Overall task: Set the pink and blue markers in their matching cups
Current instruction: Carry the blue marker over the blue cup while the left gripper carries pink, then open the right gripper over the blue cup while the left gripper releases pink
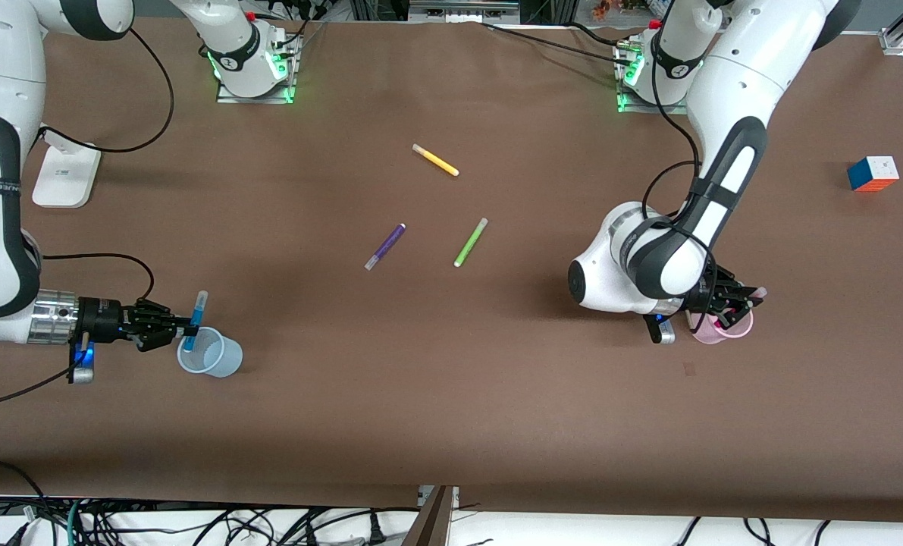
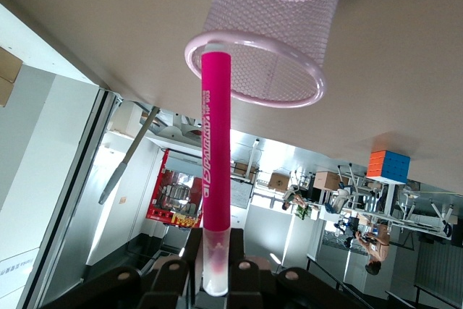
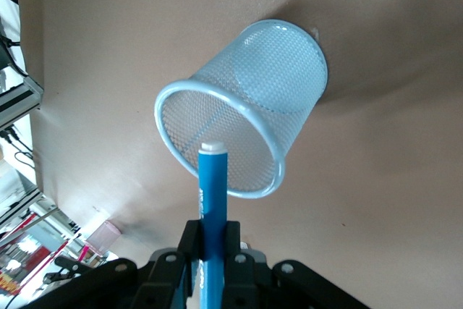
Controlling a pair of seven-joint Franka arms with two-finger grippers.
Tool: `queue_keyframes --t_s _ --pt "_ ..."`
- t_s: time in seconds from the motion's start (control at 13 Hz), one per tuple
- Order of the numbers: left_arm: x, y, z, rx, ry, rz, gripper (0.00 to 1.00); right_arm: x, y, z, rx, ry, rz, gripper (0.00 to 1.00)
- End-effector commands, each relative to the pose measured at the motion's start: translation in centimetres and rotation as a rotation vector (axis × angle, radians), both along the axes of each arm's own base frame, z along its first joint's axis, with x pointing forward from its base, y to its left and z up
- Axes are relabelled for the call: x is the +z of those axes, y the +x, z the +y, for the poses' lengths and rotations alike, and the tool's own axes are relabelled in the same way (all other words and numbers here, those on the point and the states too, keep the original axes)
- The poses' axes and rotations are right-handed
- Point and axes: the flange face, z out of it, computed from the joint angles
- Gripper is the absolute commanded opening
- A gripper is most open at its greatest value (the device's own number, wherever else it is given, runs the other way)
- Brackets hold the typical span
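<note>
My right gripper (image 1: 189, 331) is shut on the blue marker (image 1: 197, 314) and holds it tilted, its lower end at the rim of the pale blue cup (image 1: 212, 355). In the right wrist view the marker (image 3: 212, 193) points into the cup's mouth (image 3: 246, 106) from the gripper (image 3: 215, 251). My left gripper (image 1: 728, 309) is shut on the pink marker (image 2: 215, 171), right over the pale pink cup (image 1: 730, 327). In the left wrist view the marker's end sits at the cup's rim (image 2: 253, 70) and the gripper (image 2: 215, 280) clamps its pale cap end.
A yellow marker (image 1: 436, 160), a purple marker (image 1: 385, 246) and a green marker (image 1: 471, 242) lie mid-table. A colour cube (image 1: 873, 174) sits toward the left arm's end. A white block (image 1: 64, 176) sits toward the right arm's end.
</note>
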Motion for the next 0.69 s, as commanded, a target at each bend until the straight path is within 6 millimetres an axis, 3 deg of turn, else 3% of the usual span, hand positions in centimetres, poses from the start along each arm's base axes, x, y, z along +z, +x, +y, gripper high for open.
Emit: queue_keyframes --t_s 0.0,0.23,0.31,0.38,0.54,0.62 --pt "0.2 0.8 0.9 -0.008 0.022 0.003 0.00 -0.7 0.3 -0.7 -0.002 0.049 -0.022 0.00" --pt "-0.1 0.6 1.1 -0.007 0.026 0.011 0.00 -1.5 0.2 -0.8 0.006 0.051 -0.026 0.00" --pt "-0.6 0.4 1.1 -0.009 0.027 0.018 0.00 -1.7 0.2 -0.8 0.006 0.052 -0.023 0.20" --pt "-1.3 0.3 1.2 -0.007 0.028 0.027 0.00 -1.7 0.3 -0.7 0.000 0.058 -0.026 0.34" --pt "-3.5 0.0 1.3 -0.006 0.030 0.053 0.00 -1.9 0.3 -0.7 -0.004 0.063 -0.025 0.46" --pt "-3.7 0.0 1.3 -0.007 0.028 0.054 0.00 -1.8 0.3 -0.7 -0.004 0.063 -0.026 0.47"
